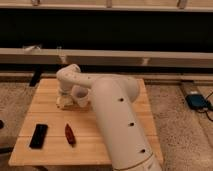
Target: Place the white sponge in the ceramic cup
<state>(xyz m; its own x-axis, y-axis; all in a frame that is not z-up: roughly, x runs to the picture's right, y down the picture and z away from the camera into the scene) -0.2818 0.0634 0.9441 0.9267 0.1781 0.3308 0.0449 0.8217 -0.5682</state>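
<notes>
With most of it in plain view between the wrist and the arm, target: the small pale white ceramic cup (80,94) shows as a rounded light form on the table's far left part, right beside the arm's wrist.
Sponge: the small flat whitish-grey sponge (64,102) cannot be made out; the pale patch low under the wrist, just left of the cup, is the gripper itself.
Gripper: the gripper (65,99) points down at the far left of the table, beside the cup; how its tips stand cannot be made out.
Why so placed: the wrist is folded back toward the base, probably to keep the tool pointing down, low beside the cup.
Arm: the thick white robot arm (117,120) runs from lower right up to the wrist, hiding the table's middle.
Table: the light wooden slatted table (47,150) carries everything.
Others: a flat black rectangular object (38,135) and a small dark red oblong object (70,134) lie near the front edge, well apart from the cup.
Floor: a blue device with a cable (196,101) lies to the right.
</notes>
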